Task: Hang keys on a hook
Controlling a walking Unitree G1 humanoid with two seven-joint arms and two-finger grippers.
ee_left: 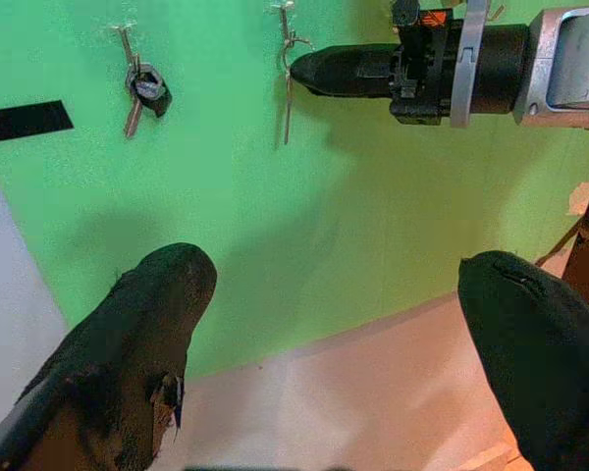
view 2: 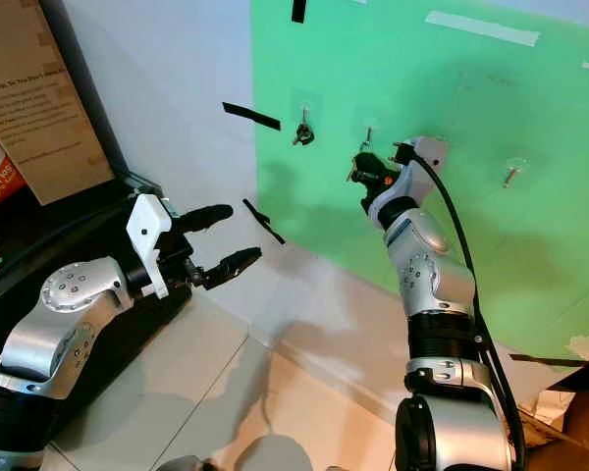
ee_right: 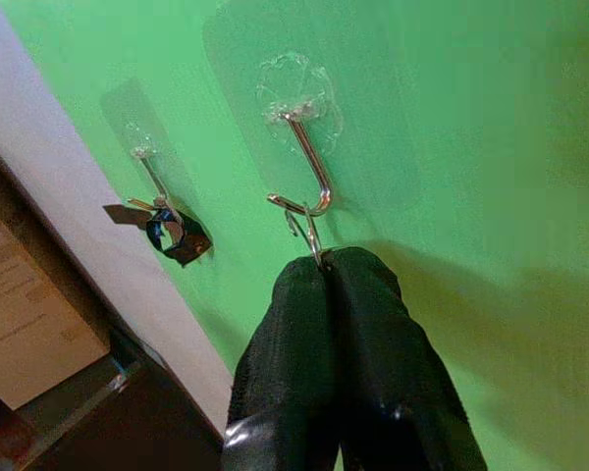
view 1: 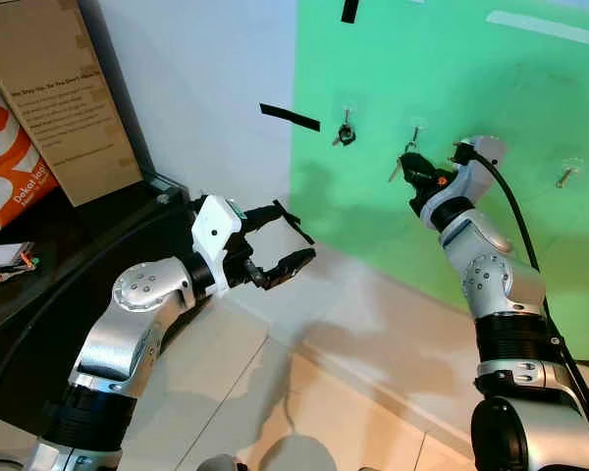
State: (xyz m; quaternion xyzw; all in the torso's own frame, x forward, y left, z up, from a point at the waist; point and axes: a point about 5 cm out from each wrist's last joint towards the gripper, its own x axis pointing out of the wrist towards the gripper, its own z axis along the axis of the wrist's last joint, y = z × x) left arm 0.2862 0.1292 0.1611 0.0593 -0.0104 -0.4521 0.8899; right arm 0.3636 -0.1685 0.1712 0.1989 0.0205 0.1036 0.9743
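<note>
Right tool (ee_right: 326, 263) pinching key ring (ee_right: 305, 228) at hook (ee_right: 309, 167)

Matt green wall (view 1: 452, 88) stuck with clear glossy plastic pads, each carrying a thin bright metal hook (ee_right: 309, 172); shiny metal key ring (ee_right: 302, 228) pinched in the matt black rubbery fingers (ee_right: 373, 334) of the right tool (ee_right: 324, 260), with a second set of metal keys with a dark glossy fob (ee_right: 177, 235) on the neighbouring hook. Brushed silver metal arm shells, smooth white plastic on the left tool (view 1: 280, 240), its black fingers (ee_left: 147, 324) scuffed and worn. Plain brown cardboard box (view 1: 59, 88) printed in black, glossy pale floor tiles (view 1: 275, 392), matt black tape strips (view 1: 290, 118) on the smooth white wall.
</note>
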